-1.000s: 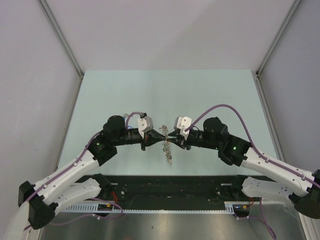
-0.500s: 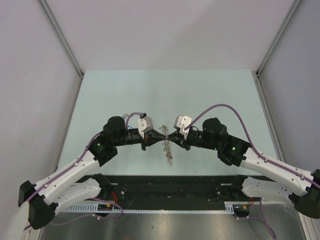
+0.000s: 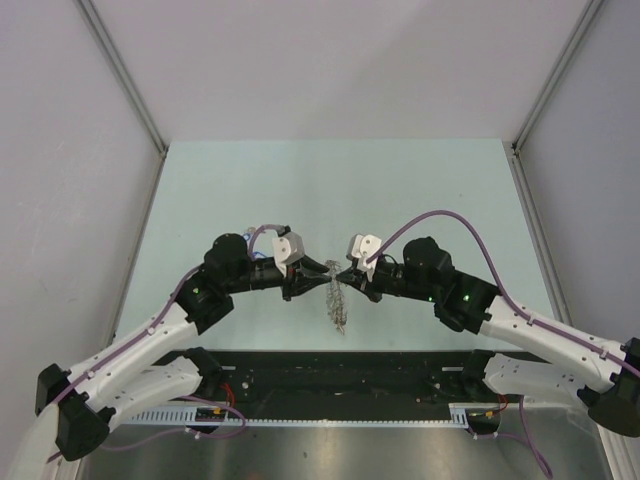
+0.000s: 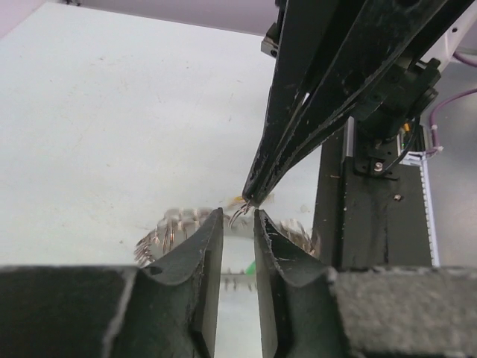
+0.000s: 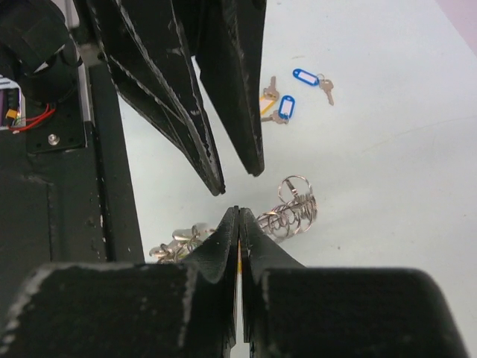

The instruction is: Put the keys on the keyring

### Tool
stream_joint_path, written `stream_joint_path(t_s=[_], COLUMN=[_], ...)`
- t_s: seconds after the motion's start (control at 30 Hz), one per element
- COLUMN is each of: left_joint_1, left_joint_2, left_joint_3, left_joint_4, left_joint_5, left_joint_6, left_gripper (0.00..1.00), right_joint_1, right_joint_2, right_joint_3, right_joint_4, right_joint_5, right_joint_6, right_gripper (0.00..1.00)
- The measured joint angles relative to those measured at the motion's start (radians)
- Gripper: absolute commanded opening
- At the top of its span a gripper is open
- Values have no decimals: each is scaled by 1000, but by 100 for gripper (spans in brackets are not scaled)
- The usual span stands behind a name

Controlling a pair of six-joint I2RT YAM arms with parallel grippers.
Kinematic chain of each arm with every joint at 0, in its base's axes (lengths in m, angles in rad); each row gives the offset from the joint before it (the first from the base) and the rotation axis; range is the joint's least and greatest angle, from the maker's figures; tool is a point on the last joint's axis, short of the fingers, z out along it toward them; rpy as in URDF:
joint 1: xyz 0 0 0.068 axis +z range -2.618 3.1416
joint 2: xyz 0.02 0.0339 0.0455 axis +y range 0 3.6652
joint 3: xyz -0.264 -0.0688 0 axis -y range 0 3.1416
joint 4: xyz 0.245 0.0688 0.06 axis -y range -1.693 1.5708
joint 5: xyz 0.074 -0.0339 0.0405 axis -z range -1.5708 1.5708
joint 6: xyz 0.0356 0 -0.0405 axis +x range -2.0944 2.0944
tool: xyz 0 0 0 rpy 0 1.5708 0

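The keyring (image 3: pixel 337 303), a grey bunch of silver keys on a ring, hangs well above the table between the two grippers. My right gripper (image 3: pixel 346 272) is shut on it; in the right wrist view a yellow tag shows behind its jaws, with key coils (image 5: pixel 292 211) to either side. My left gripper (image 3: pixel 322 268) faces it tip to tip with its jaws a little apart (image 4: pixel 238 220); a wire loop of the ring sits at the gap. Loose keys with blue tags (image 5: pixel 288 108) and one yellow tag lie on the table behind.
The pale green table (image 3: pixel 420 190) is bounded by grey walls at the back and sides. A black base rail (image 3: pixel 340 370) runs along the near edge, right below the hanging keyring. Purple cables loop over both wrists.
The part of the keyring that stood up between the fingertips has dropped; the bunch now hangs below the grippers. The right gripper has shifted slightly down.
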Motion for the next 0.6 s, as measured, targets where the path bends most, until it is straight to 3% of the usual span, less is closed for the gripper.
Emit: stream_joint_path(t_s=[0.3,0.6], left_joint_1=[0,0], left_joint_2=[4,122], left_joint_3=[70,129], left_joint_4=[-114,-229], left_joint_5=[14,105], left_joint_6=[42,105], left_gripper=[40,30], right_joint_1=[0,0], right_joint_2=[0,0], right_joint_3=[-8,-8], right_joint_4=[-27,-56], right_joint_5=[-1,-14], right_joint_6=[-66,-117], right_gripper=[0,0])
